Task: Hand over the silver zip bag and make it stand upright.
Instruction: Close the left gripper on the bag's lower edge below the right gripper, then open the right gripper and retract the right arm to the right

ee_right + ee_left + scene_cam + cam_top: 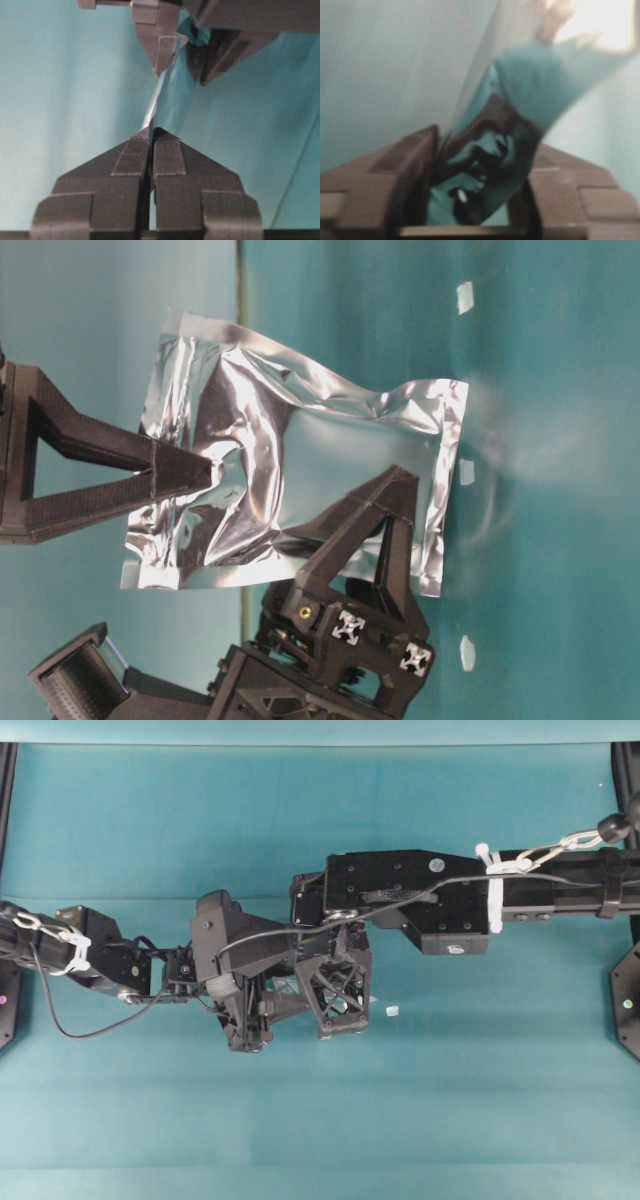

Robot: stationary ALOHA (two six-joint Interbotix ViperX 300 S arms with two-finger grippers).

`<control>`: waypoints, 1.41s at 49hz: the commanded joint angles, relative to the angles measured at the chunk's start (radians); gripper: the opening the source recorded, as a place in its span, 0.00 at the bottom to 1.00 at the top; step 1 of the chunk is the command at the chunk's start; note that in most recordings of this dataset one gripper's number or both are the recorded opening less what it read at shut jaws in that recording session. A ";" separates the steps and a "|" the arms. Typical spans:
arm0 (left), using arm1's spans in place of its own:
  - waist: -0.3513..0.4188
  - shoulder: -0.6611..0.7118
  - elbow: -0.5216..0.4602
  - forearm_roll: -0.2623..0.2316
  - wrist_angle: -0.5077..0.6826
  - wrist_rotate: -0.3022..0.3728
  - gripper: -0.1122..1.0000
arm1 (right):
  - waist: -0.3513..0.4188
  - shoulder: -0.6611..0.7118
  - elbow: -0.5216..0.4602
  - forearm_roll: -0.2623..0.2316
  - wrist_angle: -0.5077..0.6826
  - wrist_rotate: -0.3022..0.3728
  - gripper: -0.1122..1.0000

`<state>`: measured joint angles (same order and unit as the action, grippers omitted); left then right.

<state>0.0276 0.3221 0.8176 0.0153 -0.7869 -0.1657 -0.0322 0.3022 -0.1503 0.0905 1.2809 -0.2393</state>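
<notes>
While both arms meet mid-table overhead, the silver zip bag barely shows between them. From table level, it hangs aloft. Right wrist view: right gripper pinches its edge; left gripper straddles it, grip unclear.

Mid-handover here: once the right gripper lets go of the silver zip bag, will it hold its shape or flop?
Probably flops somewhat: the silver zip bag is thin, crinkled foil, already buckled around the right gripper pinching it. It looks flat and light, so it likely hangs rather than drags. The glossy skin may slip between the left gripper pads.
</notes>
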 commanded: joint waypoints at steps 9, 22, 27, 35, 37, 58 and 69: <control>-0.003 0.018 -0.043 0.002 -0.005 -0.006 0.36 | 0.003 -0.021 -0.002 0.000 -0.009 -0.002 0.11; -0.003 0.021 -0.037 0.002 -0.008 -0.006 0.36 | 0.003 -0.021 -0.002 -0.012 -0.018 0.008 0.11; -0.003 0.021 -0.031 0.002 -0.018 -0.006 0.36 | 0.003 -0.023 -0.002 -0.032 -0.023 0.014 0.12; -0.003 0.021 -0.026 0.002 -0.031 -0.006 0.36 | 0.003 -0.029 -0.002 -0.043 -0.025 0.031 0.15; -0.003 0.021 -0.026 0.002 -0.031 -0.006 0.36 | 0.002 -0.032 -0.002 -0.043 -0.025 0.034 0.17; -0.003 0.025 -0.021 0.002 -0.032 -0.006 0.33 | 0.008 -0.141 0.048 -0.043 -0.118 0.094 0.95; -0.012 0.025 -0.017 0.002 -0.032 -0.005 0.33 | 0.006 -0.232 0.132 -0.043 -0.161 0.123 0.95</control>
<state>0.0245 0.3497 0.8007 0.0153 -0.8161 -0.1703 -0.0276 0.1350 -0.0276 0.0506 1.1321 -0.1381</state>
